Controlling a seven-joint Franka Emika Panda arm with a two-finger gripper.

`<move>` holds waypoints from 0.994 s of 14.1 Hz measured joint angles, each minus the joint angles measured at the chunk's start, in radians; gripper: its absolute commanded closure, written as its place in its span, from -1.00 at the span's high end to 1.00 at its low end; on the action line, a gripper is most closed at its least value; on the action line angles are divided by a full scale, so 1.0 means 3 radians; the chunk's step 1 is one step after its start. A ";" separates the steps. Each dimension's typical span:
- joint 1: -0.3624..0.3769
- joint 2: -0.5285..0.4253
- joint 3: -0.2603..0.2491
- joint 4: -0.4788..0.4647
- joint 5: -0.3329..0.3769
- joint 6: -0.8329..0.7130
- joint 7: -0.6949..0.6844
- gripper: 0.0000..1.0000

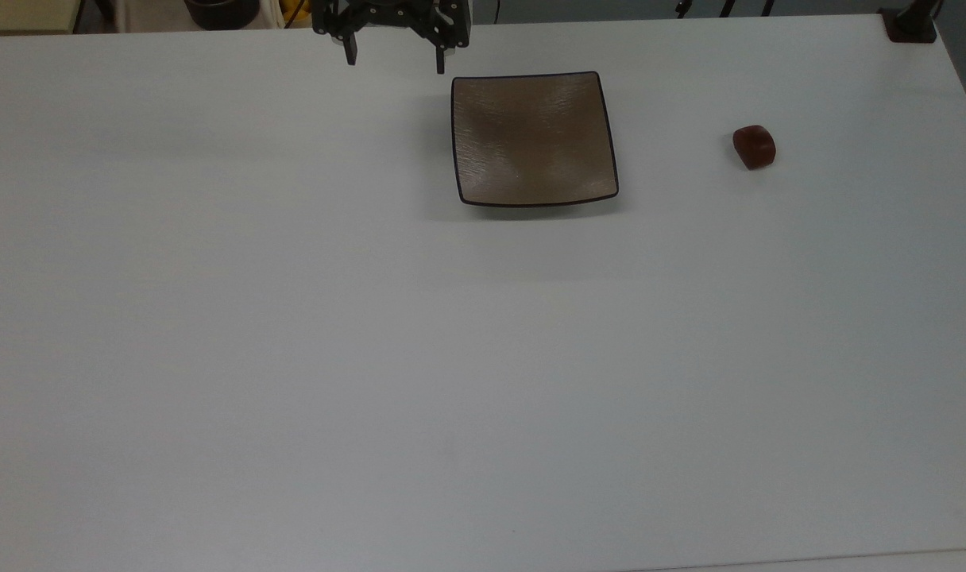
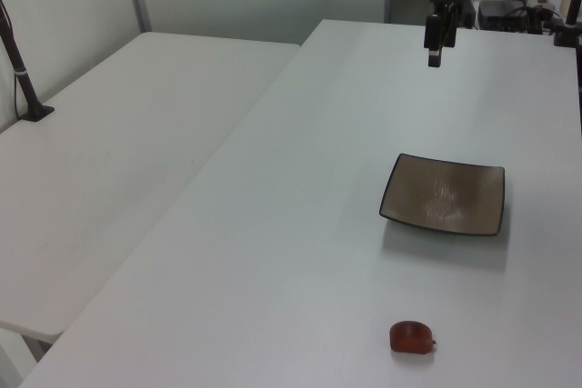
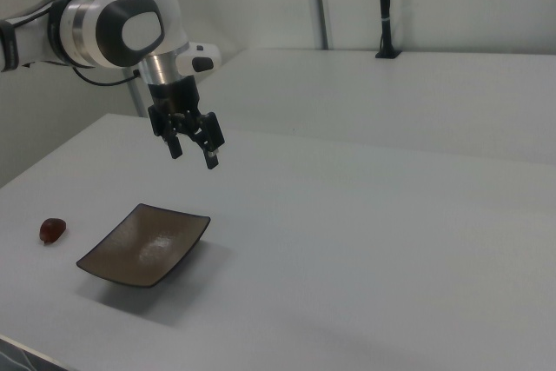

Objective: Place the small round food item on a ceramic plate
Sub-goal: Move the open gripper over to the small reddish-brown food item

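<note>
The small round food item [image 1: 754, 147], a glossy reddish-brown lump, lies on the white table at the top view's right, apart from the plate; I also see the food item [image 2: 412, 337] low in the left view and the food item [image 3: 52, 230] at the right view's far left. The square brown ceramic plate [image 1: 533, 139] sits bare near the table's far edge; the plate [image 2: 445, 194] and the plate [image 3: 145, 245] hold nothing. My gripper [image 1: 396, 63] hangs open above the table, just to the top view's left of the plate; the gripper [image 3: 193, 154] holds nothing.
The white table [image 1: 451, 357] stretches wide in front of the plate. A second white table [image 2: 118, 161] adjoins it on the left view's left. A dark post base [image 1: 910, 28] stands at the top view's far right corner.
</note>
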 measured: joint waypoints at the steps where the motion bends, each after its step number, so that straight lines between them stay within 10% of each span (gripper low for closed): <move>1: 0.0023 0.0004 0.0000 -0.0004 0.0000 0.0000 0.0000 1.00; 7: 0.0090 0.0073 0.0017 -0.0011 0.0131 0.0000 0.0025 1.00; 14: 0.0105 0.0207 0.0573 -0.0016 0.0262 0.0276 0.0403 1.00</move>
